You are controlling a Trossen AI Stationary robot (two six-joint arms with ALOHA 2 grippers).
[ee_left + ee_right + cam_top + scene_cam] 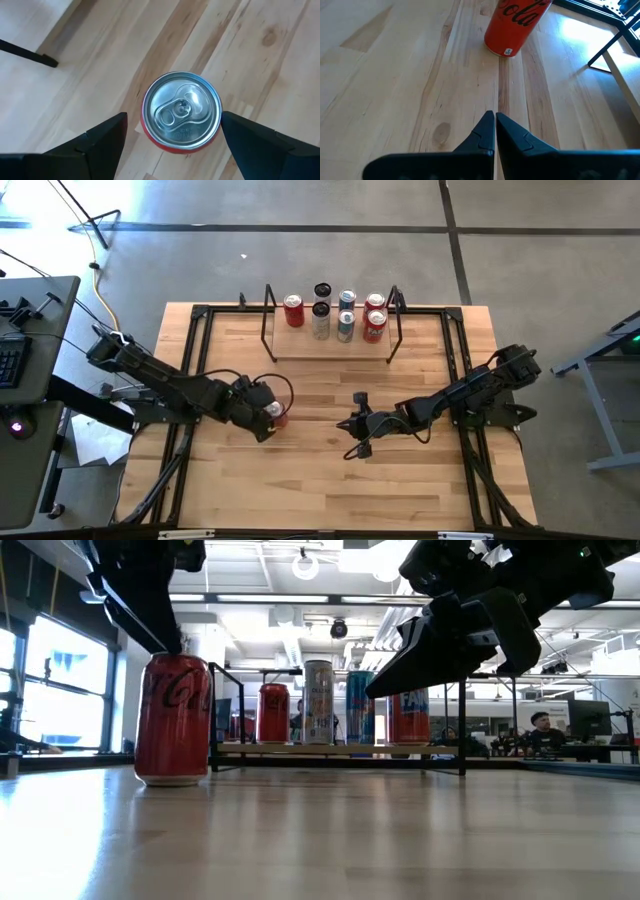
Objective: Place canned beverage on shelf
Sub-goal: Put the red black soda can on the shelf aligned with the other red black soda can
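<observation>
- The red can [276,414] stands upright on the tabletop [330,480], left of the middle and well apart from the shelf [330,350] at the far edge.
- The left claw [172,137] hangs directly above it, wide open, one finger on each side, not touching.
- The can's long axis is vertical, so a straight descent should fit.
- The right claw [495,131], fingers pressed together and empty, waits near the tabletop's middle; the left arm is nearer.

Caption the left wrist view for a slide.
Left gripper open, fingers on both sides of upright red can on the table.
</observation>
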